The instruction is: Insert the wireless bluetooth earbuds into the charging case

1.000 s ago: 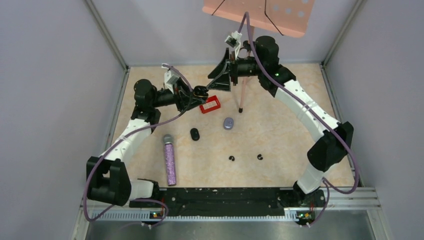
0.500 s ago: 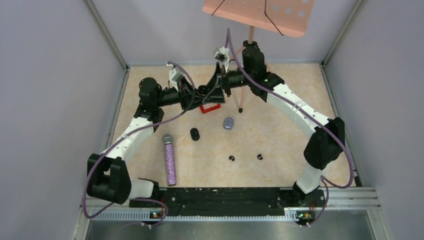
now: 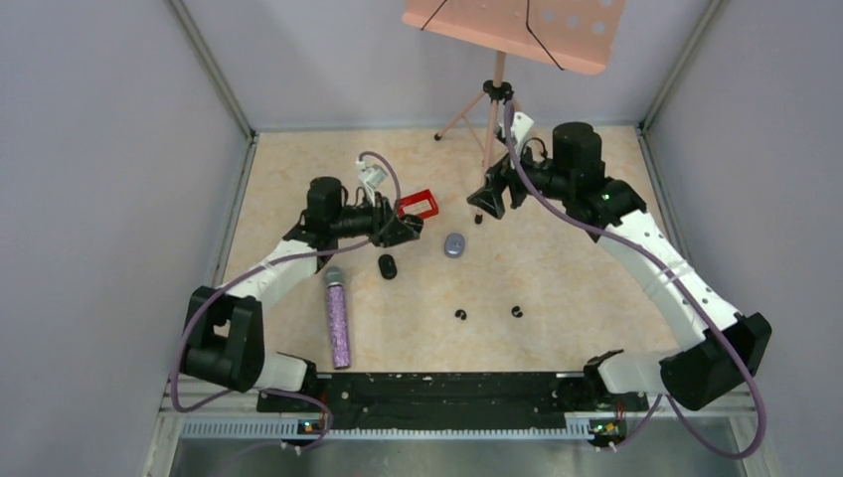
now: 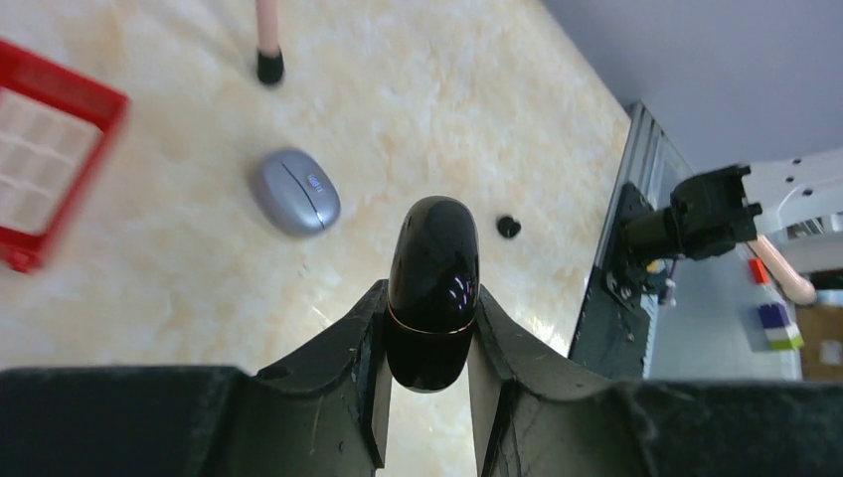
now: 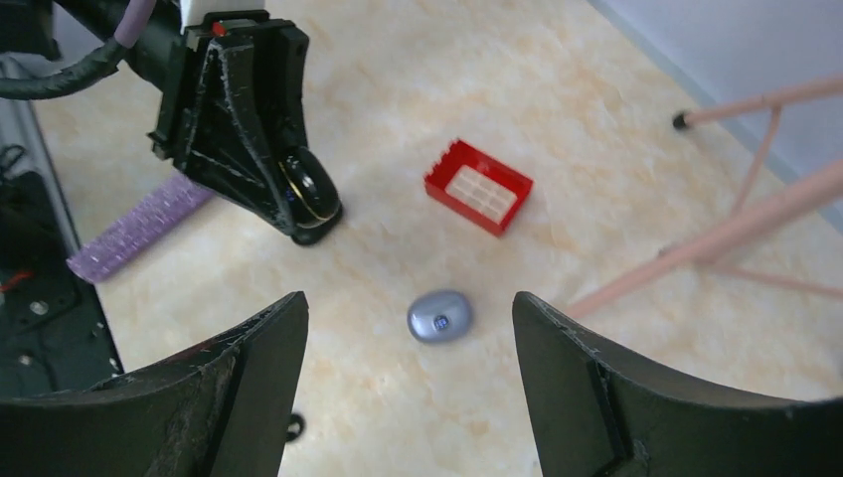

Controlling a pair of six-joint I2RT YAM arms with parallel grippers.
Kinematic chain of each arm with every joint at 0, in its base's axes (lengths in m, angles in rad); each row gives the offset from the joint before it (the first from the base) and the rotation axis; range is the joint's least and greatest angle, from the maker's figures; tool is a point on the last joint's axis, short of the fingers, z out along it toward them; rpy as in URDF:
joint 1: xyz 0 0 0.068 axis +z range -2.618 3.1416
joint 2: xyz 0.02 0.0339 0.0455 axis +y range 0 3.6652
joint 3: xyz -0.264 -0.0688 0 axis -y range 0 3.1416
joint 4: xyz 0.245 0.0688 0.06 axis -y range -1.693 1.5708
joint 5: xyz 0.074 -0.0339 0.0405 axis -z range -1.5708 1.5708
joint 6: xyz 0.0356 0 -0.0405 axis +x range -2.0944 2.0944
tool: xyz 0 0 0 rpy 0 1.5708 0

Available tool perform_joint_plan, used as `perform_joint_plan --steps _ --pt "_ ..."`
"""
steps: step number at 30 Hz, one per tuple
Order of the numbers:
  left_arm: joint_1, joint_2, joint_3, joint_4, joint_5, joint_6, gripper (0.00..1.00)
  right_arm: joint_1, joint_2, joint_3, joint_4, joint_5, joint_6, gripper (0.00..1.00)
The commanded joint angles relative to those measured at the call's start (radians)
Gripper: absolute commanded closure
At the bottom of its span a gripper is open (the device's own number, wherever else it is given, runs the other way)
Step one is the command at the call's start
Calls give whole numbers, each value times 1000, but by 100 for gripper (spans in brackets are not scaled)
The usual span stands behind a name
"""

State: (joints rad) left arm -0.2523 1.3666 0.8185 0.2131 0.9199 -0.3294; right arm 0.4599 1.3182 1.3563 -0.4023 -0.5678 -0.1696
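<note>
My left gripper (image 3: 403, 231) is shut on a glossy black oval charging case (image 4: 433, 268) with a thin gold seam, held well above the table; the case also shows in the right wrist view (image 5: 310, 197). A closed grey oval case (image 3: 454, 244) lies just right of it, below my right gripper (image 5: 408, 303), which is wide open and empty (image 3: 487, 204). Two tiny black earbuds (image 3: 460, 315) (image 3: 516, 312) lie apart nearer the front. One earbud shows in the left wrist view (image 4: 508, 227). No pinkish-purple earbud is in view.
A red box (image 3: 420, 205) lies behind the left gripper. A small black oval object (image 3: 387, 265) lies by the head of a glittery purple microphone (image 3: 339, 318). A pink music stand (image 3: 494, 94) has feet beside the right gripper. Grey walls enclose the table.
The two grippers, which met above the red box, have drawn apart. The left came down and nearer with the black case; the right swung back to the right, open.
</note>
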Motion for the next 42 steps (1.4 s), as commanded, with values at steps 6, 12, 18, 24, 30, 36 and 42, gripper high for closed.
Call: perform_joint_plan --steps 6,12,18,24,30,36,42 --pt "-126 257 98 -237 -122 65 100 -72 -84 -184 -65 189 10 25" --pt "-167 407 183 -303 -162 55 100 -80 -101 -200 -65 197 -4 25" --pt "-192 457 209 -318 -219 52 85 -80 -81 -216 -57 191 -11 25" --pt "-191 440 224 -373 -324 67 68 -80 -5 -176 -47 169 -22 25" --pt "-187 302 224 -485 -430 109 54 -81 116 -89 -47 130 -47 26" --pt "-144 178 307 -676 -478 192 37 -80 264 -6 -39 -38 -138 28" --pt "25 68 302 -755 -632 91 37 30 430 62 88 -146 -380 30"
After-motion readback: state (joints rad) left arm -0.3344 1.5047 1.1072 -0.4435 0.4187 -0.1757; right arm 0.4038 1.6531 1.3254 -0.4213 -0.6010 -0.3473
